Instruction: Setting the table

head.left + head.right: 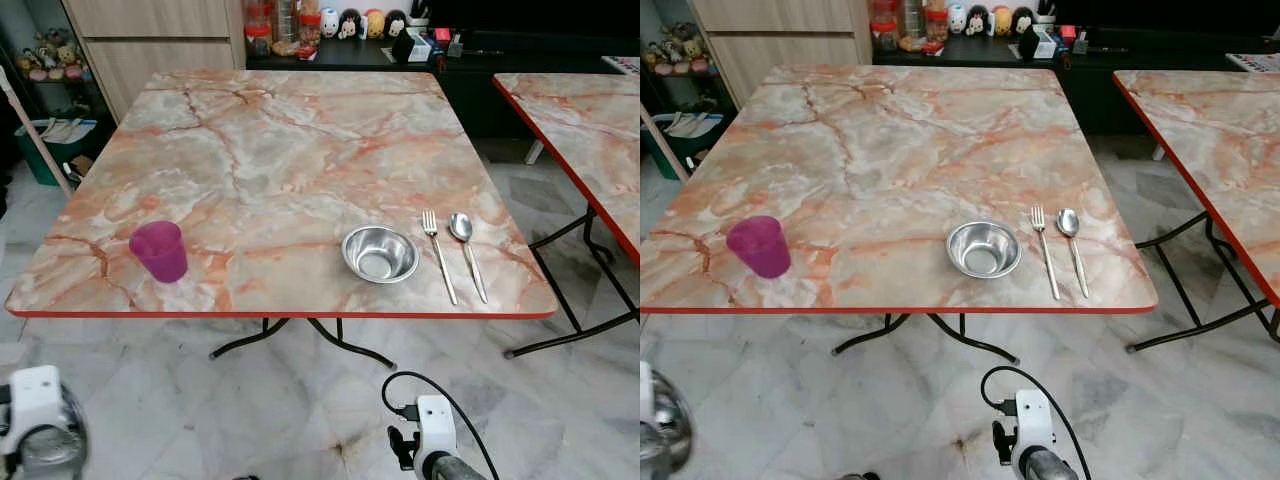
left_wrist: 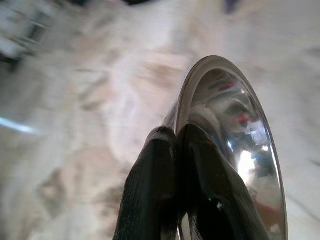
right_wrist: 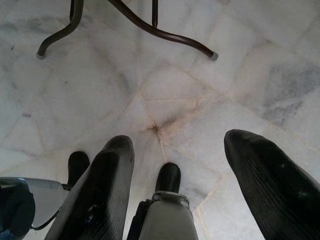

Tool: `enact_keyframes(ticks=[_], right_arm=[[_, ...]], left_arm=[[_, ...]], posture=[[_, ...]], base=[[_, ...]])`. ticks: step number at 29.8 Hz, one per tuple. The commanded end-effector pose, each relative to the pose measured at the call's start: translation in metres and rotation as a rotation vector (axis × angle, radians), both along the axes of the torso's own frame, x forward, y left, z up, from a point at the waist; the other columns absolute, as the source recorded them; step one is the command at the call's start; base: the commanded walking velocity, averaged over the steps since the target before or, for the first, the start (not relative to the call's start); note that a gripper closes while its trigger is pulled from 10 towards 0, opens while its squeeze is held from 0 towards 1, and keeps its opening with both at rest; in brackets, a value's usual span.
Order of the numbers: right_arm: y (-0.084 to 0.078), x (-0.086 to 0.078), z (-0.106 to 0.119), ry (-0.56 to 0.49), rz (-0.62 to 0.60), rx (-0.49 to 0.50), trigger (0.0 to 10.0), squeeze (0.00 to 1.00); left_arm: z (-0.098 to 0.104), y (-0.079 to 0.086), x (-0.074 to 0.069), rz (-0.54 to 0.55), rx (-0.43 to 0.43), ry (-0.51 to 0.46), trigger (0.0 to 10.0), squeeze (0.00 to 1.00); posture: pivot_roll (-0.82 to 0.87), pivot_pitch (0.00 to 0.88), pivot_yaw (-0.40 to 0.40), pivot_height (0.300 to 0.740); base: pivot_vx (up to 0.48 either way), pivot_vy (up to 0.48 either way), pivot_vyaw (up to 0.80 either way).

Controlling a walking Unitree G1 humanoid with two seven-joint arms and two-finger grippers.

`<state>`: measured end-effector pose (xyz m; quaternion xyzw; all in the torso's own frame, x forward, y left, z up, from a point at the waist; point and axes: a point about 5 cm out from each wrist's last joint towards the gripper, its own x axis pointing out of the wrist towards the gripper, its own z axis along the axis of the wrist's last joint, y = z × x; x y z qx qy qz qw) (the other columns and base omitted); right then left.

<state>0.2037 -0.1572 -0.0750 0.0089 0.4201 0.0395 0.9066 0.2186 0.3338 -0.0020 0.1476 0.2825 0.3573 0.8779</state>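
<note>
Marble-pattern table (image 1: 300, 150) with red edge. Near its front edge: steel bowl (image 1: 380, 254), upright, empty. Just right of it a fork (image 1: 438, 253), then a spoon (image 1: 467, 252), side by side, heads pointing away, handles toward the front edge. Purple cup (image 1: 158, 250) upright at the front left corner, well apart from the bowl. A second steel bowl (image 2: 235, 150) is pinched at its rim, tilted on edge.

Cup (image 1: 158, 250) left on table (image 1: 290, 150); bowl (image 1: 379, 254) right of it, then fork (image 1: 438, 255), spoon (image 1: 466, 250) rightmost.

The steel dish (image 2: 235, 150) runs off-frame, over perhaps blurred floor (image 2: 90, 100).
</note>
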Motion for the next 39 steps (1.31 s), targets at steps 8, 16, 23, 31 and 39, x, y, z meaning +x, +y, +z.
enact_keyframes(ticks=[8, 16, 23, 31, 39], right_arm=[[0.0, 0.002, 0.001, 0.001, -0.013, 0.004, 10.0, 0.0], [-0.002, -0.002, -0.001, 0.011, -0.027, 0.004, 10.0, 0.0], [-0.004, -0.003, -0.002, 0.006, -0.061, 0.011, 10.0, 0.0], [-0.008, -0.006, -0.003, 0.013, -0.061, 0.006, 10.0, 0.0], [-0.011, -0.008, -0.003, 0.01, -0.056, -0.016, 10.0, 0.0]], left_arm=[[-0.022, -0.053, 0.017, -0.117, -0.33, -0.08, 10.0, 0.0], [-0.033, -0.083, 0.02, -0.136, -0.536, -0.093, 10.0, 0.0], [-0.046, -0.1, 0.01, -0.197, -0.565, -0.017, 10.0, 0.0], [-0.044, -0.105, 0.015, -0.192, -0.595, -0.04, 10.0, 0.0], [-0.047, -0.11, 0.013, -0.196, -0.586, -0.015, 10.0, 0.0]], posture=[[0.12, 0.084, -0.019, 0.74], [0.12, 0.092, -0.02, 0.74], [0.09, 0.097, -0.011, 0.74], [0.08, 0.106, -0.024, 0.74], [0.07, 0.109, -0.025, 0.74]], base=[[0.0, 0.0, 0.0], [0.0, 0.0, 0.0], [0.0, 0.0, 0.0], [0.0, 0.0, 0.0], [0.0, -0.093, 0.0]])
